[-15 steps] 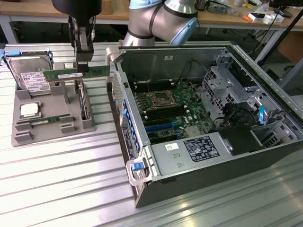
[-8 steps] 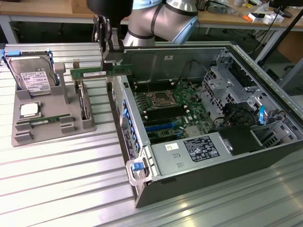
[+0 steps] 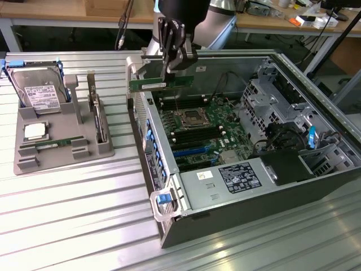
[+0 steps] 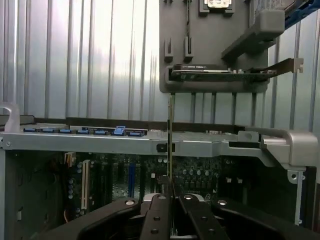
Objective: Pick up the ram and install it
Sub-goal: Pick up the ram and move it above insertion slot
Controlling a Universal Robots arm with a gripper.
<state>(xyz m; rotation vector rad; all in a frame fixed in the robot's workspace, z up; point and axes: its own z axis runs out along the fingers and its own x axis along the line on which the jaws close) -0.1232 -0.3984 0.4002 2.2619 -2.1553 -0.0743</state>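
Observation:
My gripper (image 3: 171, 69) is shut on the ram (image 3: 161, 83), a long thin green stick that it holds level by the top edge. The stick hangs in the air over the far corner of the open computer case (image 3: 169, 226), above the motherboard (image 3: 197, 127) and its dark memory slots (image 3: 189, 135). In the wrist view the ram (image 4: 171, 135) shows edge-on as a thin line rising from between the black fingers (image 4: 159, 217). The case's silver rim (image 4: 100, 144) lies just beyond it.
A grey holder tray (image 3: 34, 164) stands at the exterior view's left with a hard drive (image 3: 39, 93), a square silver chip (image 3: 35, 131), another green stick (image 3: 53, 144) and an upright card (image 3: 98, 116). The case holds drive cages (image 3: 271, 96) and a labelled power unit (image 3: 225, 180).

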